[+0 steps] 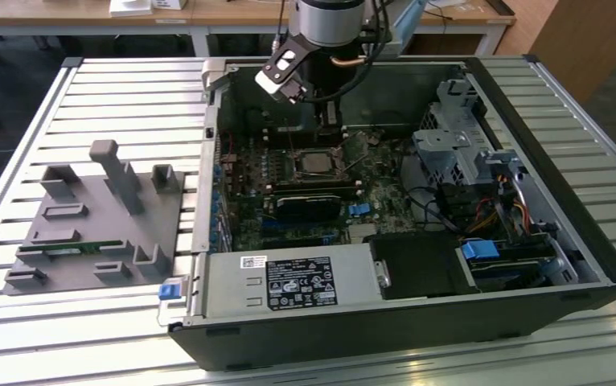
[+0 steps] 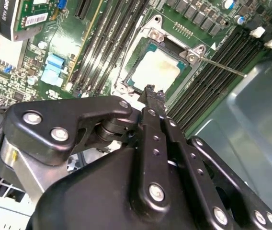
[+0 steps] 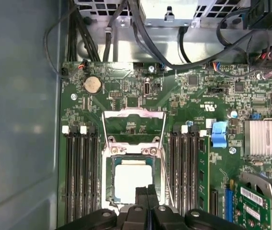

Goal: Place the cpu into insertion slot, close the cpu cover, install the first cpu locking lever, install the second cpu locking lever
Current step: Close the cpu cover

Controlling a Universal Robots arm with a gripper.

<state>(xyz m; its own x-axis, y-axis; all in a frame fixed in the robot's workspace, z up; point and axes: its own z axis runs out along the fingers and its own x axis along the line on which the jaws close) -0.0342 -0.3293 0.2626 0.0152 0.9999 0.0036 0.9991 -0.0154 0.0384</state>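
The cpu (image 3: 132, 179) lies flat inside the insertion slot (image 3: 109, 178), pale metal top up. The hand (image 3: 147, 188) hangs over that slot's edge, its two black fingers pressed together and pinching nothing. Long black memory sockets (image 3: 81, 177) flank the slot.

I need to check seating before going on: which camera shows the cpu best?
First wrist view: it looks straight down on the cpu in the insertion slot, the gripper hiding just one edge. The second wrist view shows it slanted, beyond the gripper; the exterior view, far off under the arm.
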